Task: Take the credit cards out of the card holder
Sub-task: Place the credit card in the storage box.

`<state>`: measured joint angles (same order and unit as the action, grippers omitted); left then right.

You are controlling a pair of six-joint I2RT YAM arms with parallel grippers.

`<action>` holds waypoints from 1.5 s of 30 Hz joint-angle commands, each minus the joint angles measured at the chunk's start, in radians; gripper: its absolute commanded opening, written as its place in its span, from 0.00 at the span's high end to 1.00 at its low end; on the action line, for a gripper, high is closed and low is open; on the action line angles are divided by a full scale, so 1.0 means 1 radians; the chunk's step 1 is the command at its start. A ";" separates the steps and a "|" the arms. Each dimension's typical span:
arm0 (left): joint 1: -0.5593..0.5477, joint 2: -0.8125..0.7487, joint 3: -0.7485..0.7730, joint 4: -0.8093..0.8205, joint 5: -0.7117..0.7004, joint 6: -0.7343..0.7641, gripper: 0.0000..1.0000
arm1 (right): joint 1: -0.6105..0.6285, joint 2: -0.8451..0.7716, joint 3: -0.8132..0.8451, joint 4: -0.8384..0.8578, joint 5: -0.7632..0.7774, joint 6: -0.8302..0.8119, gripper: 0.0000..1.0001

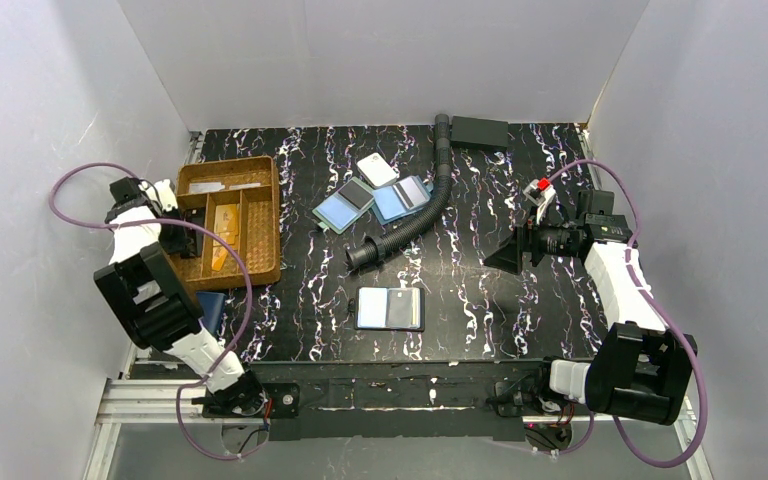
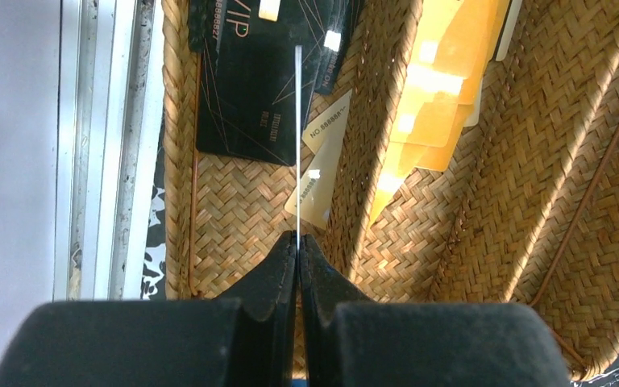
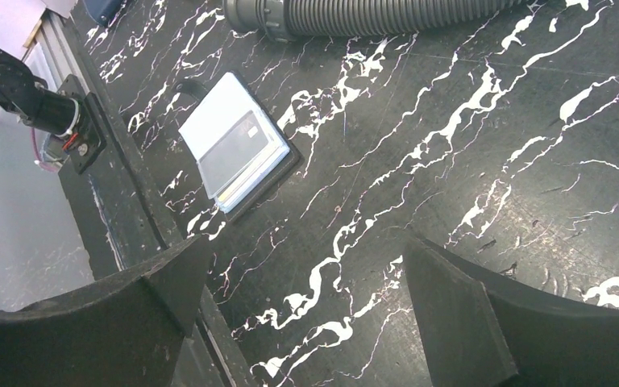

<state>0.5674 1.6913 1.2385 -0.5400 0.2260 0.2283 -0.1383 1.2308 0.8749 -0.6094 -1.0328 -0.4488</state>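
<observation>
One card (image 2: 298, 121), edge-on, is pinched in the left gripper (image 2: 298, 246) over the basket (image 2: 242, 201); right gripper (image 3: 302, 258) gapes wide, nearer the holder (image 3: 238, 153)

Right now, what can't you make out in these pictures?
Card in the left gripper: edge-on in the left wrist view, face unseen.
Card holder: its cards overlap in the right wrist view, count unclear.
Black card: cut off by the left wrist view's top edge.
</observation>
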 commanded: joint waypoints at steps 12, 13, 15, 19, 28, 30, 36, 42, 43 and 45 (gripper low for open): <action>0.002 0.083 0.103 -0.037 0.002 -0.029 0.90 | -0.003 -0.005 -0.004 0.021 -0.039 -0.002 0.02; 0.002 0.085 0.109 -0.037 0.002 -0.038 0.89 | -0.003 -0.005 -0.005 0.020 -0.040 -0.001 0.02; 0.002 0.087 0.129 -0.040 0.001 -0.056 0.88 | -0.003 -0.003 -0.005 0.020 -0.042 -0.001 0.02; 0.002 0.064 0.165 -0.042 -0.041 -0.089 0.87 | -0.003 0.001 -0.004 0.019 -0.047 -0.001 0.02; 0.000 -0.028 0.203 -0.006 0.020 -0.204 0.86 | -0.004 -0.001 -0.005 0.019 -0.053 -0.002 0.02; 0.000 -0.057 0.185 0.008 0.040 -0.220 0.86 | -0.002 -0.002 -0.004 0.019 -0.055 -0.002 0.02; -0.035 -0.231 0.047 0.090 0.062 -0.333 0.81 | -0.004 -0.002 -0.005 0.017 -0.056 -0.004 0.02; -0.091 -0.558 -0.190 0.179 0.122 -0.445 0.61 | -0.004 0.006 0.005 -0.004 -0.025 -0.039 0.02; -0.096 -0.610 -0.235 0.190 0.140 -0.465 0.55 | -0.004 0.007 0.006 -0.008 -0.020 -0.048 0.02; -0.103 -0.716 -0.310 0.202 0.179 -0.504 0.42 | -0.003 0.008 0.006 -0.014 -0.013 -0.067 0.02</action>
<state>0.4694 1.1408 1.0428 -0.3851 0.3233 -0.1726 -0.1383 1.2350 0.8726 -0.6052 -1.0515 -0.4679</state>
